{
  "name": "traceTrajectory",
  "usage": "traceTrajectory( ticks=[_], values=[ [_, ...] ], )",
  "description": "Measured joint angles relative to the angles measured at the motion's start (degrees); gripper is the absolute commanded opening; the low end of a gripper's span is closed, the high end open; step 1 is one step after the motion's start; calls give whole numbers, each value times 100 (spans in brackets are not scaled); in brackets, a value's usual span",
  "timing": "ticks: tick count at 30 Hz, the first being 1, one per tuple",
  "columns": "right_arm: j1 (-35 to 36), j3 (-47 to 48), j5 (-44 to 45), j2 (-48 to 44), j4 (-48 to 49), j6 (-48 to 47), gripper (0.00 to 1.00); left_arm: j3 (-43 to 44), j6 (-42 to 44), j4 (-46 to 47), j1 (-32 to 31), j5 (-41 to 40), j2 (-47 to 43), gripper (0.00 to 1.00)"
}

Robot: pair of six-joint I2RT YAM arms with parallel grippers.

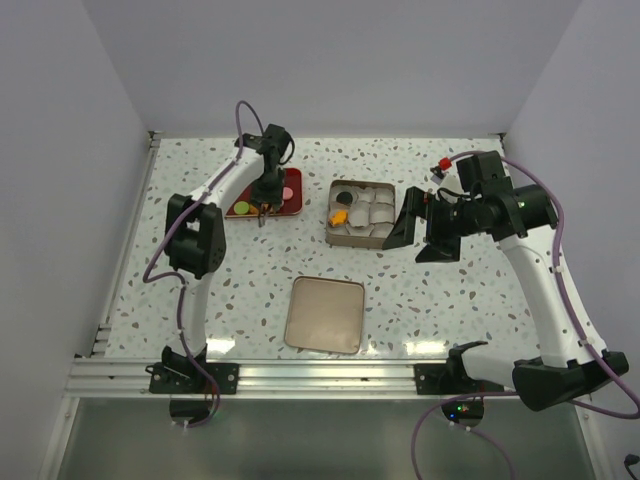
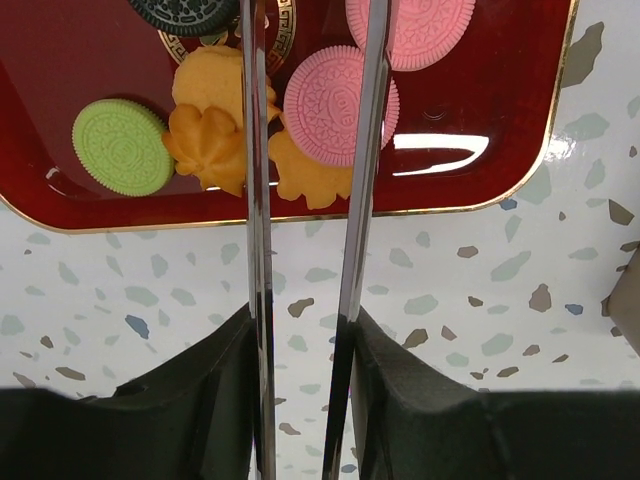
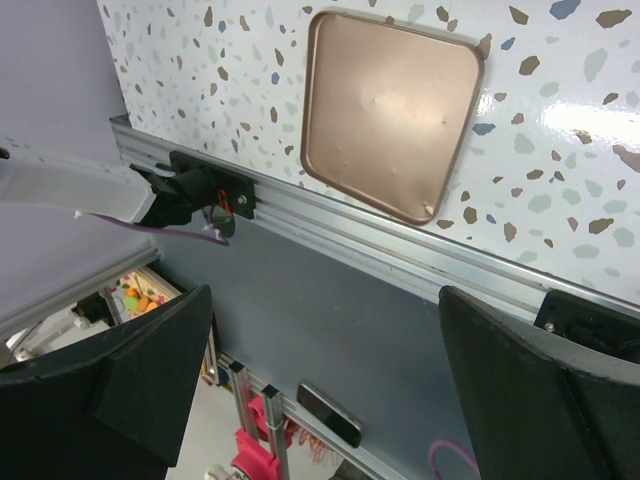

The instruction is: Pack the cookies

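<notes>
Two pieces sit in the tin at centre of the top view: a black cookie and an orange cookie, among the paper cups. The rest are on the red tray, left of the tin, and that's where your left claw is. The left arm is nearer by far. The right claw hangs on the other side of the tin, well apart from the tray. Its fingers are spread wide with nothing between them, and its camera looks at the lid and the tabletop edge.

Key relation, left wrist view: the two long blades run bottom to top of frame, near parallel, with a narrow gap. The tips are cut off by the top edge, but nothing shows clamped in the gap. A pink cookie lies flat at upper centre, partly inside the gap. The right blade crosses its right part, so it sits off-centre, toward frame right of the claw. It's round, so there's no long axis to line up with. An orange cluster touches it at lower left. A green cookie lies further left, a second pink one at upper right, and a dark one at the top edge.

Judgement: the pink cookie looks like the target. You'd likely need to shift the claw toward frame right, or widen it, so both blades clear the cookie's edge before closing. Watch the orange pieces crowding the left blade.
</notes>
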Motion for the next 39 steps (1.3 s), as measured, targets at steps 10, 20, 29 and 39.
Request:
traceTrajectory(
  ticks=[10,20,29,39],
  values=[
    [0,22,-2,-2,-2,2,99,417,-4,-155,-2,245,-343,33],
    [0,52,0,-4,-2,4,99,166,-42,15,-507,385,-1392,32],
    [0,52,0,-118,-2,31,99,-695,-175,492,-1897,592,-1716,30],
    [0,44,2,-197,-2,37,99,-894,-389,817,-2253,719,-1480,31]
  ],
)
